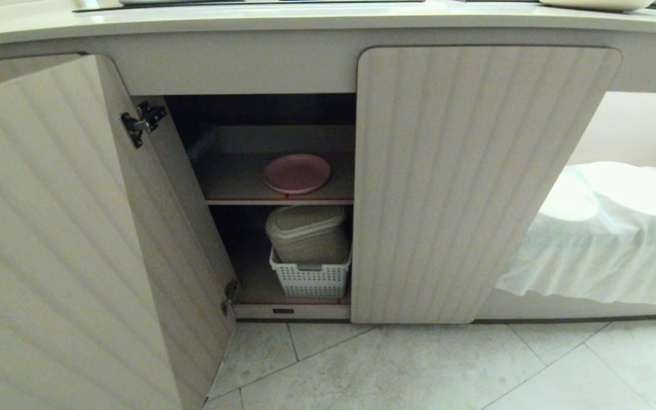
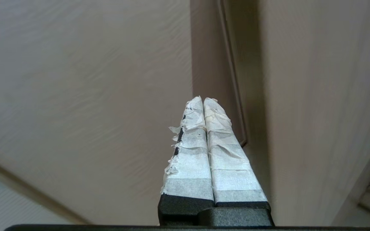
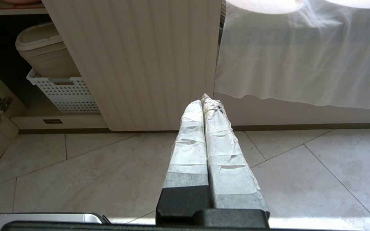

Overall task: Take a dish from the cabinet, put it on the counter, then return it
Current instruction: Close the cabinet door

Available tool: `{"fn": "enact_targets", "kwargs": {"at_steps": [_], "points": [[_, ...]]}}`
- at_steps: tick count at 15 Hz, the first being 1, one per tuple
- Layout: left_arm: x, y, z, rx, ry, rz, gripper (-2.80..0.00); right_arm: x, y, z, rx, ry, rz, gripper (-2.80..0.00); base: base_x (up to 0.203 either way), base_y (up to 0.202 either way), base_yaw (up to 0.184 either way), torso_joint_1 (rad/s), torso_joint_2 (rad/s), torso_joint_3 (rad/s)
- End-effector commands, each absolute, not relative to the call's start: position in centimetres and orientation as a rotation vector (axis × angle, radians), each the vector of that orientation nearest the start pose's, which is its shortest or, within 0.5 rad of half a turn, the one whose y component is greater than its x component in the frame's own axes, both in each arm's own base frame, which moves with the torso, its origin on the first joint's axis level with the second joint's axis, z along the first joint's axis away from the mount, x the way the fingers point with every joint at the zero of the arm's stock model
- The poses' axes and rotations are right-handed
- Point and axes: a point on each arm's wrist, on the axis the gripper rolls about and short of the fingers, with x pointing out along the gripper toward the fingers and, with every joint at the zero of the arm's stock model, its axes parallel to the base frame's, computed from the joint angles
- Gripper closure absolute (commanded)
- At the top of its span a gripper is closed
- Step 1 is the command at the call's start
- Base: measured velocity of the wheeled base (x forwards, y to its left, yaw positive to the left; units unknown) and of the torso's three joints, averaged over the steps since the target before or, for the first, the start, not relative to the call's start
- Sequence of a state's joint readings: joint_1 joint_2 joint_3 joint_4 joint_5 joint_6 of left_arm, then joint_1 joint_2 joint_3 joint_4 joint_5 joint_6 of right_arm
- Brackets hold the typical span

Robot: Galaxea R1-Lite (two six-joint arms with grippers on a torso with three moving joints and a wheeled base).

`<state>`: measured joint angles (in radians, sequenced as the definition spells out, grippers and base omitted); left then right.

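The pink dish [image 1: 296,172] lies flat on the upper, red-edged shelf inside the beige cabinet [image 1: 476,182], whose left fluted door [image 1: 60,239] stands swung wide. The counter [image 1: 248,20] runs along the top of the head view. Neither arm shows in the head view. My left gripper [image 2: 203,100] is shut and empty, its taped fingers close to the open door's outer face, pointing along it. My right gripper [image 3: 202,100] is shut and empty, low over the tiled floor, facing the closed right door [image 3: 140,64].
On the lower shelf a white perforated basket [image 1: 310,277] holds a beige lidded container [image 1: 307,232]. A white cloth [image 1: 607,239] drapes over something right of the cabinet. A pale dish [image 1: 595,4] sits on the counter's far right. Black hinges [image 1: 143,121] stick out from the open door.
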<state>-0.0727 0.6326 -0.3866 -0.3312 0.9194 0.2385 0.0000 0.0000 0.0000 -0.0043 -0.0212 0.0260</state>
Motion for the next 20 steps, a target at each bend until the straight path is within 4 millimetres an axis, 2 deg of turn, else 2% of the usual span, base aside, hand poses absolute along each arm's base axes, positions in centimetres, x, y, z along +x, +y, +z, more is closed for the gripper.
{"fn": "enact_targets", "kwargs": {"at_steps": [1,7,13,20], "points": [[6.2,1.5,21.8,0.199,0.058,0.884,0.00,-2.3,0.0,7.6,0.026,-0.005,-0.021,0.00,0.000,0.000,0.000,0.000,0.00,0.000],[6.6,1.6,22.3,0.190,0.033,0.875,0.00,-2.3,0.0,7.6,0.026,-0.005,-0.021,0.00,0.000,0.000,0.000,0.000,0.00,0.000],[6.0,1.5,23.1,0.173,-0.017,0.815,0.00,-2.3,0.0,7.6,0.026,-0.005,-0.021,0.00,0.000,0.000,0.000,0.000,0.00,0.000],[3.3,1.4,22.6,0.152,-0.067,0.762,0.00,-2.3,0.0,7.6,0.026,-0.005,-0.021,0.00,0.000,0.000,0.000,0.000,0.00,0.000]]}}
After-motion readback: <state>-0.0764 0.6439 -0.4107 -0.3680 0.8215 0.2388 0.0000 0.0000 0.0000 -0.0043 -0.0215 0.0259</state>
